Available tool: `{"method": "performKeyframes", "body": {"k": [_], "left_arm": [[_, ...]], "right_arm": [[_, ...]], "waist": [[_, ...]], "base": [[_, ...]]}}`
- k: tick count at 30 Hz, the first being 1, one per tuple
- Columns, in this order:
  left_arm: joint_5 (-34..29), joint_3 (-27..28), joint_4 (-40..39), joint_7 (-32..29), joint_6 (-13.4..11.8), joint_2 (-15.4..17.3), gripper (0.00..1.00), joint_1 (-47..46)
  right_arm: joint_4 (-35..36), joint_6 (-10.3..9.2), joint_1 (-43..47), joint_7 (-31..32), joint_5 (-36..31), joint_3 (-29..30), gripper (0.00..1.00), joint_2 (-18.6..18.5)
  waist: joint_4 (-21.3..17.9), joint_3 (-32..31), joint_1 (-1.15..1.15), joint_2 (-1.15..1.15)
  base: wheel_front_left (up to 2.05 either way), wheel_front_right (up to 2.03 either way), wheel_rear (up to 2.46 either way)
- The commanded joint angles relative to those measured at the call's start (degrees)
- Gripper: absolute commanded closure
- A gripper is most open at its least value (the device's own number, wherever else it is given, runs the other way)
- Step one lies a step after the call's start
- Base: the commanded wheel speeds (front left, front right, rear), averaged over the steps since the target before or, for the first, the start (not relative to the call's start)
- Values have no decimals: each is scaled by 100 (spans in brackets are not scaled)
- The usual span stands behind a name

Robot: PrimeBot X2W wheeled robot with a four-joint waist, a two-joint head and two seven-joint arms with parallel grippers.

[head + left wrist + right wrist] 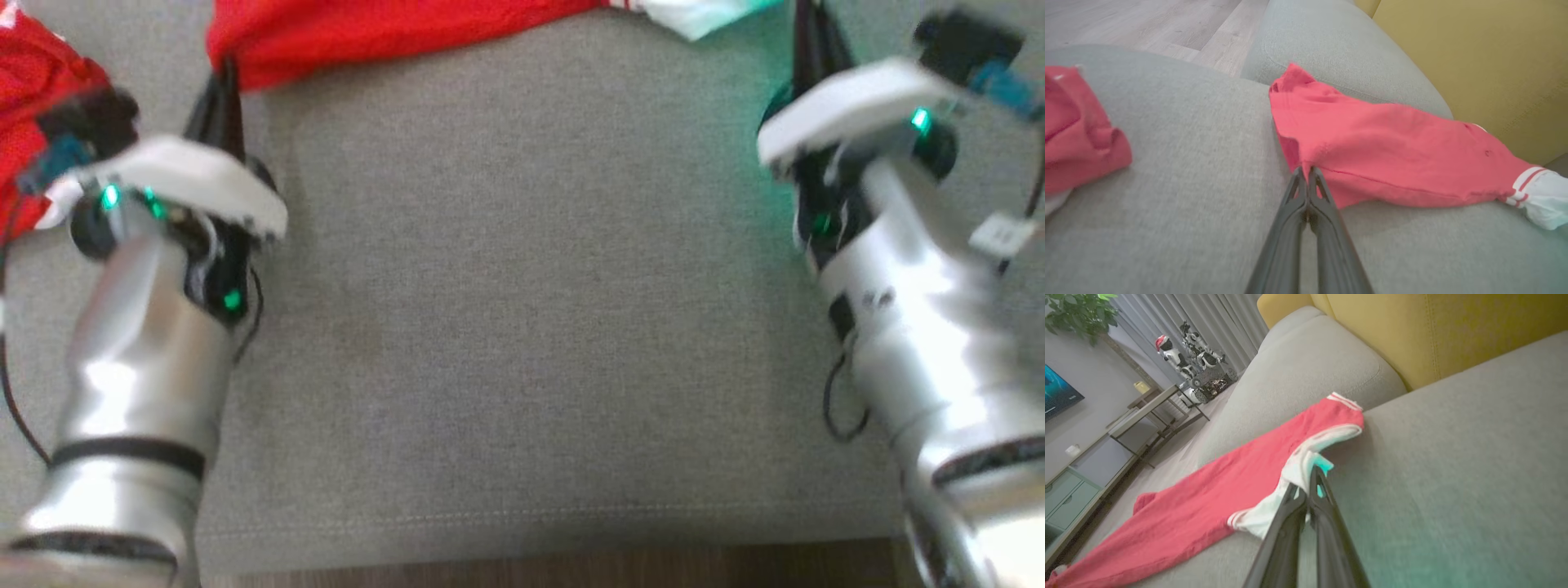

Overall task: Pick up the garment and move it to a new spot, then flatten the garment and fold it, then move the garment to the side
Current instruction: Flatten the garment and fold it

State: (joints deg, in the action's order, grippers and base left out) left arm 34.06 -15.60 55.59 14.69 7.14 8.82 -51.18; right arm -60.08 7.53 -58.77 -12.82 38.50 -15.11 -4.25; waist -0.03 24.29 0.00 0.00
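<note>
Garment (1392,155) — red, white striped cuff, lying across far part of grey sofa seat (522,327) | left gripper (1306,173) clenched on its red edge | right gripper (1306,479) clenched on its white end | red bundle (1081,126) — apart, beside left arm

Nothing here can be read as text, brand or number. In the head view, at about three o'clock, a small white tag (1000,235) hangs by the right forearm (922,343) and a dark mark (878,299) sits on its silver shell — both too blurred. In the right wrist view, the screen (1057,394) at nine o'clock shows no legible writing.
</note>
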Motion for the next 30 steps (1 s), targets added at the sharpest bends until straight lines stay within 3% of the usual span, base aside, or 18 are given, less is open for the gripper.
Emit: {"method": "performKeyframes", "body": {"k": [1,6,11,17,25,30], "left_arm": [[-63,235,-356,30,34,185,100,318],[-284,339,-853,30,34,165,100,1202],[-440,519,-1397,30,35,167,100,1976],[-585,711,-2196,30,-43,201,100,2939],[-535,851,-3460,-110,-485,255,100,4361],[-491,886,-4333,-405,-794,271,100,5136]], "right_arm": [[418,-4,413,-112,92,-212,100,130],[1214,-4,1685,-168,365,-215,100,-69],[2461,-4,3176,-187,619,120,100,-264],[4002,-4,4794,370,503,667,100,-196],[5979,-4,6561,1704,27,1454,100,108],[6481,-4,7139,2115,160,1630,100,133]], "waist": [[-10,-198,0,0],[27,-607,0,0],[69,-998,0,0],[25,-1423,0,0],[-72,-1792,0,0],[-103,-1959,0,0]], "base": [[0,0,0],[0,0,0],[0,0,0],[0,0,0],[0,0,0],[0,0,0]]}}
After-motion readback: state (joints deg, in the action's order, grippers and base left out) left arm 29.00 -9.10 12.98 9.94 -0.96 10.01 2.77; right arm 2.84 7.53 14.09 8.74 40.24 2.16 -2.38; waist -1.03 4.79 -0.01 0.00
